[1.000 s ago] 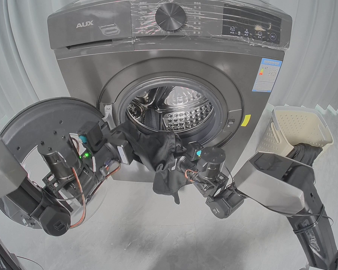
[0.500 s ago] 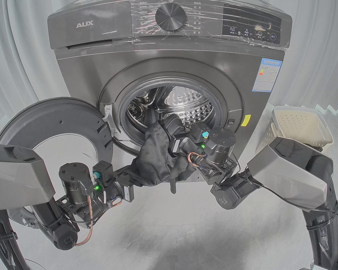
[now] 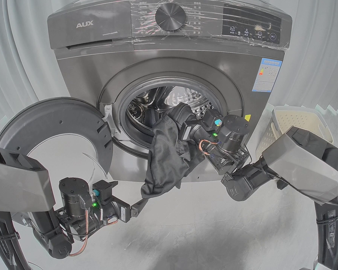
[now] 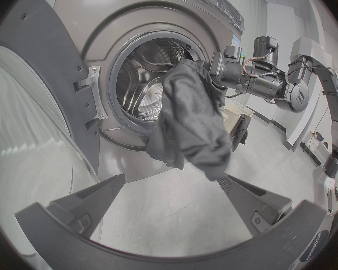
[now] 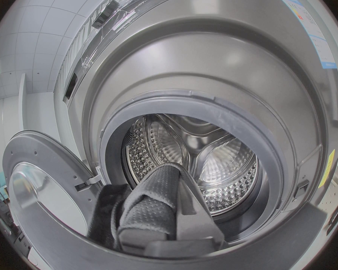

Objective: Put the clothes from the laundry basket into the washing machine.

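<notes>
At the washing machine [image 3: 101, 68] mouth, the head view shows you the right gripper [image 3: 178, 120] clamped on the dark garment [image 3: 167, 158], which hangs over the rim. The left gripper [image 3: 141, 206] sits low. In the left wrist view its jaws are wide and empty. In the right wrist view, cloth drapes a finger [image 5: 154, 203] before the drum [image 5: 221, 162].

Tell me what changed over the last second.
The left gripper let go of the dark garment, opened, and dropped away toward the floor. The right gripper, shut on the garment, carried it up toward the washing machine drum opening, where it now hangs over the rim. The machine, its open door and the laundry basket stayed put.
</notes>
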Tool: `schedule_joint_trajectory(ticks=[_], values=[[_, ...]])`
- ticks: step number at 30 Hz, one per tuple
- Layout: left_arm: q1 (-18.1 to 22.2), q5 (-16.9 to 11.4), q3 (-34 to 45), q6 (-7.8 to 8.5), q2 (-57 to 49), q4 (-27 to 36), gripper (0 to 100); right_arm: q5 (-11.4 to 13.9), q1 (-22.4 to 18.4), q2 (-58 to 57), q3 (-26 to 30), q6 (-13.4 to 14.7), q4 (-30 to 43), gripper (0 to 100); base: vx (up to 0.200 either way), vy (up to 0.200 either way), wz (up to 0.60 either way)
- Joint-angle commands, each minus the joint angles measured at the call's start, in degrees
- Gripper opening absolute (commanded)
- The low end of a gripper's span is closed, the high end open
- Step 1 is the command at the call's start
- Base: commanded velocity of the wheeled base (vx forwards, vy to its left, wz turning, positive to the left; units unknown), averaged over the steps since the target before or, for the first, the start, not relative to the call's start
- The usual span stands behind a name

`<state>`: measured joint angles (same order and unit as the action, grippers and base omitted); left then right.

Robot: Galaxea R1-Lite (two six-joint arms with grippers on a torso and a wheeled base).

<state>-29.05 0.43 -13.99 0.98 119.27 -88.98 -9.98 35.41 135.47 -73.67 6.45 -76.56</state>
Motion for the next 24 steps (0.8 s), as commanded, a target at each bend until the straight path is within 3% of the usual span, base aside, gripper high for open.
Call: schedule_joint_trajectory(ticks=[1, 8, 14, 24], values=[[0.49, -0.25, 0.37, -0.01, -0.36, -0.05, 100, 0.05, -0.26, -2.93, 2.30, -0.03, 0.00, 0, 0.000, 0.000, 0.00], [-0.31, -0.34, 3.62, 0.26, -0.27, 0.03, 100, -0.04, -1.75, -3.55, 1.95, -0.12, 0.36, 0, 0.000, 0.000, 0.00], [0.05, 0.36, -2.18, -0.27, 0.61, 0.03, 100, 0.58, -1.31, -4.34, 4.06, -0.03, -0.26, 0, 0.000, 0.000, 0.00], [0.40, 1.07, -12.55, -1.15, 2.37, 0.12, 100, 0.84, 5.37, -7.07, 8.28, -0.03, -0.35, 0, 0.000, 0.000, 0.00]])
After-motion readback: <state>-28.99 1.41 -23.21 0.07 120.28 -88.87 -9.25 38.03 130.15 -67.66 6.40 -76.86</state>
